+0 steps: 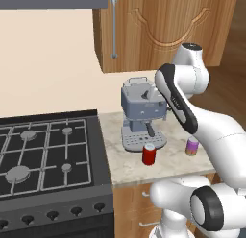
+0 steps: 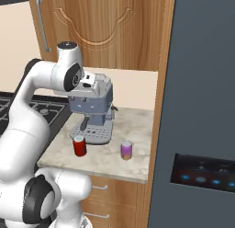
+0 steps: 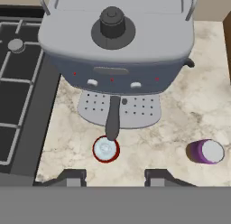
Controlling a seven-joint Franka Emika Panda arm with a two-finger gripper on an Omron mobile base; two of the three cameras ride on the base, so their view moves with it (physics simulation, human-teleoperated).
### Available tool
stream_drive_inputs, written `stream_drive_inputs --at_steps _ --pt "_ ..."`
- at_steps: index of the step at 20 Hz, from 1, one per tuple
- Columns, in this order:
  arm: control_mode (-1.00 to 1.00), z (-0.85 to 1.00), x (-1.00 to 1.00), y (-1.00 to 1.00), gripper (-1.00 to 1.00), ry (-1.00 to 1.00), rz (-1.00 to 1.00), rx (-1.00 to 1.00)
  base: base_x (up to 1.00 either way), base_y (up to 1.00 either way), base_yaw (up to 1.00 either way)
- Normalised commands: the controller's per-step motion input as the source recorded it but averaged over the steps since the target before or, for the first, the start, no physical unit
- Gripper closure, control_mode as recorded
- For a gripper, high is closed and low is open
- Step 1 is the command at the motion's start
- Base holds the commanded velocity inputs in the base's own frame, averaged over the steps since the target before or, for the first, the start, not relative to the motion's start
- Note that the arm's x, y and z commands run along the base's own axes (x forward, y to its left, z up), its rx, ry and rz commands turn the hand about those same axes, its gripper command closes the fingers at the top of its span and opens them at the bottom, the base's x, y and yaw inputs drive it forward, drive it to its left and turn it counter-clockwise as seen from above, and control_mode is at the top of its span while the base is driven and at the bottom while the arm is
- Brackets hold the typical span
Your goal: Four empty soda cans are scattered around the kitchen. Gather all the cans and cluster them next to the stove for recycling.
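Nearest the hand camera, two dark fingertips [image 3: 72, 177] are seen at the bottom of its view, with the gripper [image 3: 115, 178] poised above the counter [image 3: 180, 123] and looking straight down. Nothing is held between the fingertips, and they are set wide apart. Just beyond them the red can [image 3: 106, 149] is seen from above, silvery top up, touching nothing but the counter. It stands just in front of the espresso machine [image 3: 117, 42], under the tip of the machine's dark handle. The purple can [image 3: 206, 151] is seen off to the right, apart from the red one.

From the base cameras the arm is seen bent high: its white links rise from the base, fold over and reach to the upper front of the espresso machine [image 1: 139, 107], well above both cans. The red can [image 1: 149, 154] stands upright near the counter's front edge, and the purple can [image 1: 192, 146] is partly hidden by the arm in the left view (it stands clear in the right view [image 2: 126, 150]).

No readable writing is shown on either can or on the machine.

The stove [image 1: 43, 155] lies left of the counter, with the red can [image 2: 80, 145] the nearer of the two. A dark panel [image 2: 202, 107] with small blue lights is shown in the right view.
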Motion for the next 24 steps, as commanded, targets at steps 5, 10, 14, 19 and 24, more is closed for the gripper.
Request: stream_drive_inputs --at_steps 5,10,14,19,24 --pt "1.0 0.0 0.0 0.0 -1.0 0.0 0.0 0.0 -0.01 0.0 0.0" --pt "1.0 0.0 0.0 0.0 -1.0 0.0 0.0 0.0 -0.7 0.1 0.0" --pt "1.0 0.0 0.0 0.0 -1.0 0.0 0.0 0.0 -0.99 0.39 0.0" --pt "1.0 0.0 0.0 0.0 -1.0 0.0 0.0 0.0 -0.78 0.62 0.0" --pt "1.0 0.0 0.0 0.0 -1.0 0.0 0.0 0.0 -0.25 0.75 0.2"
